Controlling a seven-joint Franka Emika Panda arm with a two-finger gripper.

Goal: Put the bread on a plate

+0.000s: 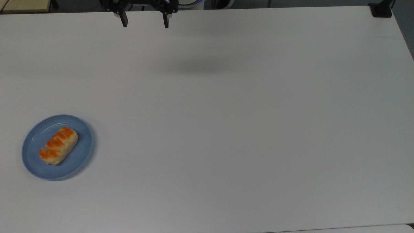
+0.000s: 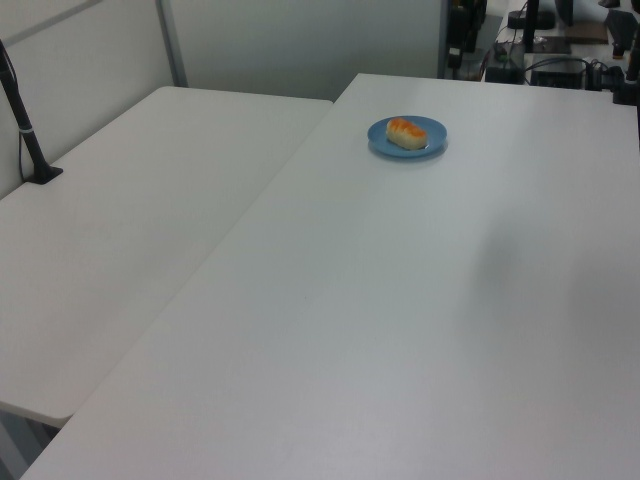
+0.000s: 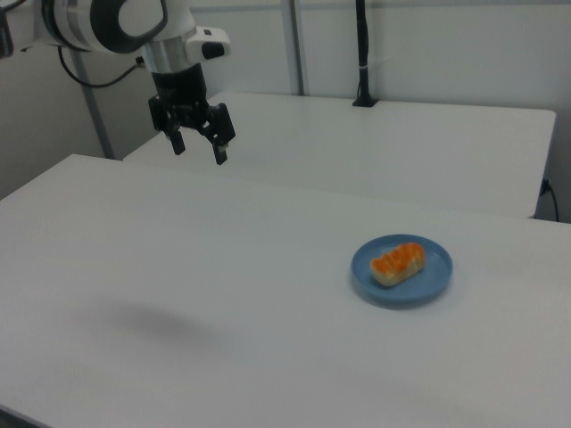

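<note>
At the top view's left, a round light-blue shallow plate [image 1: 57, 147] with a raised rim sits on the broad white desk [image 1: 226, 129], close to the desk's left edge and well below its middle. On the plate lies the small oblong pale-yellow bread roll [image 1: 59, 146], topped with a row of orange-brown glazed bumps; it lies slantwise, one end toward the plate's lower left and the other toward its upper right, wholly inside the rim. Further right and at the very top of the top view, the black two-finger gripper [image 1: 144, 22] hangs over the desk's far edge, its jaws spread wide with nothing between them, well apart from plate and roll. A soft grey shadow [image 1: 197, 68] lies on the desk below and to the right of it. At the top view's upper right corner a black clamp [image 1: 381, 10] grips the desk's corner. In the right view the white arm [image 3: 116, 22] reaches in from the upper left, the gripper [image 3: 200, 144] pointing downward above the desk, while the plate [image 3: 402, 270] with the roll [image 3: 398, 263] rests toward the right view's right. In the left view the plate [image 2: 407, 137] and roll [image 2: 406, 131] sit near the far end of the desk, beside a second white desk [image 2: 120, 240] to the left view's left.
</note>
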